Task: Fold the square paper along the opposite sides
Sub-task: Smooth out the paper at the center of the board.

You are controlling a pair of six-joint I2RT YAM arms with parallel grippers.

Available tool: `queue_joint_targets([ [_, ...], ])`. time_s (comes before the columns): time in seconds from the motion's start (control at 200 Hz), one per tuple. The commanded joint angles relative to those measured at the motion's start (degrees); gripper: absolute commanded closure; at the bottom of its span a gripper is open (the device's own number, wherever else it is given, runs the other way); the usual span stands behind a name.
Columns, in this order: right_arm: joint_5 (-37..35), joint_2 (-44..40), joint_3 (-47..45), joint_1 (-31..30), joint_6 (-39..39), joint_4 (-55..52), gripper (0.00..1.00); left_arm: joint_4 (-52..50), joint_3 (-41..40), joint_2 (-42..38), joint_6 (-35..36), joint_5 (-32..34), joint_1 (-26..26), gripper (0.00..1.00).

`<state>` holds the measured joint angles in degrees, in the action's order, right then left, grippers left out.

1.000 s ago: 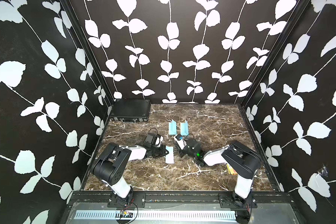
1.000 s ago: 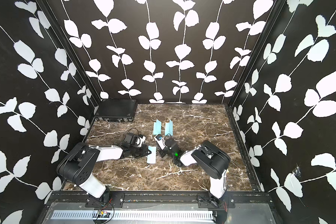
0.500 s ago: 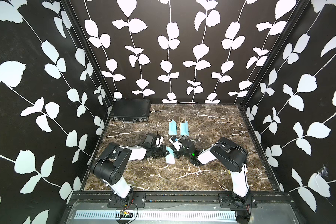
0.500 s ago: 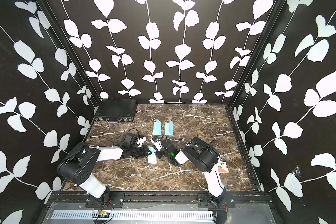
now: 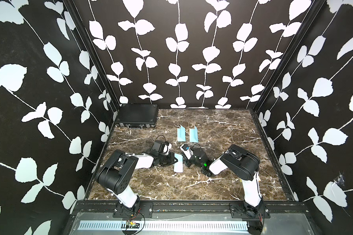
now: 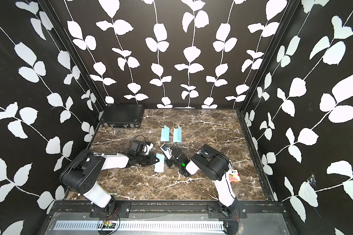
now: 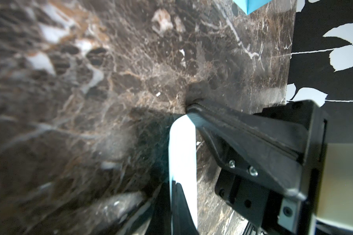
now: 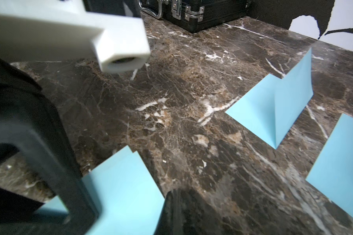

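Black walls (image 5: 171,61) printed with white leafy vines close in a dark brown marble surface (image 5: 222,132) run through with white veins. At the surface's 11 o'clock corner lies a shut black case (image 5: 138,116) with metal latches and a handle on its near side. Behind the right arm, toward 4 o'clock, a card (image 6: 233,175) with red print shows in a top view; its marks are too small to read.

Near the middle of the surface, between the two arms, lies the pale blue paper (image 5: 178,165), already doubled over into a narrow strip. Its long axis runs roughly from 12 to 6 o'clock, the far end leaning slightly toward 1. In the right wrist view its two layers sit a little out of line at one corner.

From 9 o'clock the left tool (image 5: 174,160) reaches in low, jaws together, its tip on the paper's 9 o'clock edge; whether it nips the paper I cannot tell. At 3 o'clock the right tool (image 5: 186,162) sits just beside the paper's other long edge, jaws also together and holding nothing.

Toward 12 o'clock from the paper, a folded sheet (image 5: 181,135) and its twin (image 5: 193,134) lie side by side, each with one flap raised, creases running 12 to 6.
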<state>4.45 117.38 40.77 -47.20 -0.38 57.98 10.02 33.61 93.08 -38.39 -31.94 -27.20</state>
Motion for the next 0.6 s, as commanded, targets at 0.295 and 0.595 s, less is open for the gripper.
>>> queue_joint_targets([
  [0.295, 0.5, -15.9, -7.1, 0.8, 6.8, -11.8, 1.0, -10.2, 0.5, -4.1, 2.7, 0.3, -0.1, 1.0],
  [0.595, 15.0, -12.2, -2.7, -3.1, -3.3, -12.0, 1.0, -10.3, 0.1, -0.7, 6.1, 1.7, -0.8, 1.0],
])
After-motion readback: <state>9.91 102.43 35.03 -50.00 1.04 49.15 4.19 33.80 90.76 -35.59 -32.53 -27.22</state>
